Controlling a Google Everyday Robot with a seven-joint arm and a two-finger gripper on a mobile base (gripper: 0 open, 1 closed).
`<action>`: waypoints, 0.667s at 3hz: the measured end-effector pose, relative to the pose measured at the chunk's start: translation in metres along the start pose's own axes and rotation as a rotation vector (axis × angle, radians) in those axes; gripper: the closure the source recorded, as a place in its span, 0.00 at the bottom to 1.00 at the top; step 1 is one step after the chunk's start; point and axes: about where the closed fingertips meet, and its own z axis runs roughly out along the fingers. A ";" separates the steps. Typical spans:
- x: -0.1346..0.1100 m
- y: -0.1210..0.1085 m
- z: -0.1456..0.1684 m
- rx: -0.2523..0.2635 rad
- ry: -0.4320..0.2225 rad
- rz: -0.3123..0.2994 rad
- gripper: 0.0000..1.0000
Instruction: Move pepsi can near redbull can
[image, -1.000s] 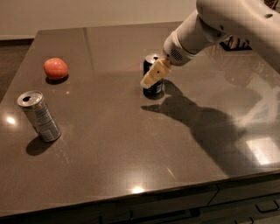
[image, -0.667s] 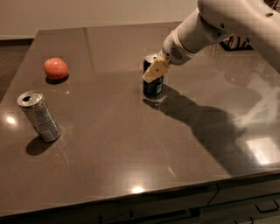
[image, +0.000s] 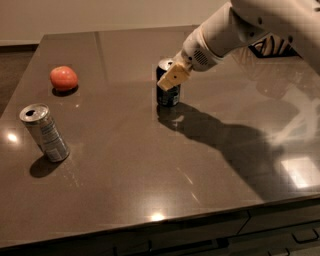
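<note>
The pepsi can (image: 167, 95), short and dark with a silver top, stands upright on the dark table (image: 150, 165) at the middle back. My gripper (image: 172, 75) comes in from the upper right and is shut on the can's upper part, with one tan finger pad (image: 174, 77) across its front. The other finger is hidden behind the can. The redbull can (image: 45, 132), slim and silver-grey, stands slightly tilted near the left edge, far to the left of the pepsi can and nearer the front.
A red round fruit (image: 64, 78) lies at the back left of the table. My white arm (image: 235, 30) reaches in from the upper right. The table's front edge (image: 160, 220) runs along the bottom, with drawers below.
The gripper has closed in on the pepsi can, and can and gripper have shifted a little to the left. The redbull can and the fruit have not moved.
</note>
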 end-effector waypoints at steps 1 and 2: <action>-0.020 0.030 -0.007 -0.057 -0.040 -0.068 1.00; -0.040 0.064 -0.010 -0.112 -0.072 -0.148 1.00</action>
